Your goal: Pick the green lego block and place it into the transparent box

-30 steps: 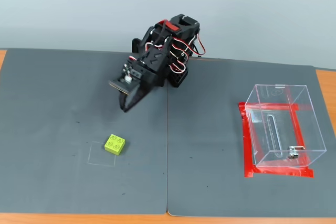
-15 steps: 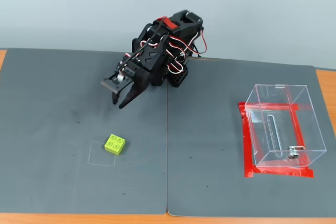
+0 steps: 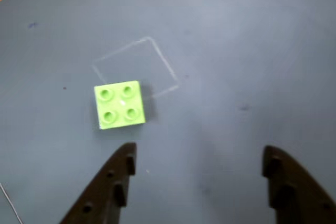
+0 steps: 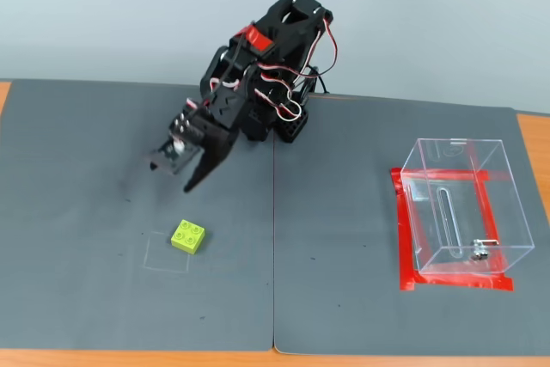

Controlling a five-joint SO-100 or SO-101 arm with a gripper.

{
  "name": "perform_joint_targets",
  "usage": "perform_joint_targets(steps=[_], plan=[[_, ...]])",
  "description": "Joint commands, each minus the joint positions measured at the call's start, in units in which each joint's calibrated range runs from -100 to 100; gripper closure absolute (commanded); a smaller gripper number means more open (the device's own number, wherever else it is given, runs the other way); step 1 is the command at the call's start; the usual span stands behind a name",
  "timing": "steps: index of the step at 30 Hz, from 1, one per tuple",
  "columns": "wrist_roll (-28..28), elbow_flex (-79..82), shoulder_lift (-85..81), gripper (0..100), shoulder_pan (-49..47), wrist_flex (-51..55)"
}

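Note:
The green lego block [image 4: 188,236] lies flat on the dark grey mat, studs up, left of centre in the fixed view. My gripper [image 4: 172,176] hangs open in the air just behind it, pointing down and to the left. In the wrist view the green lego block [image 3: 119,104] sits ahead of my left fingertip, left of the gap, and nothing is between the fingers of my gripper [image 3: 199,153]. The transparent box [image 4: 464,208] stands on the right side of the mat with red tape [image 4: 403,238] around its base. It shows nothing inside but a small metal fitting.
A faint square outline [image 4: 163,255] is drawn on the mat, touching the block's left corner. The arm's base [image 4: 288,126] stands at the back centre. A seam [image 4: 273,247] splits the two mats. Orange table edge [image 4: 258,358] runs along the front.
The arm has stretched forward and to the left, keeping the gripper at about the same height. Its jaws have opened wider. Block and box have not moved.

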Motion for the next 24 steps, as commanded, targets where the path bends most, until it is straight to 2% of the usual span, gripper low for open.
perform_joint_targets(steps=[1,7,13,24], plan=[[0.19,-3.22,4.82,69,-3.38,-5.26],[0.19,-3.4,11.44,66,-5.47,-10.03],[0.29,-5.3,14.83,60,-6.66,-9.86],[5.66,-12.71,25.34,60,-9.05,-9.69]])
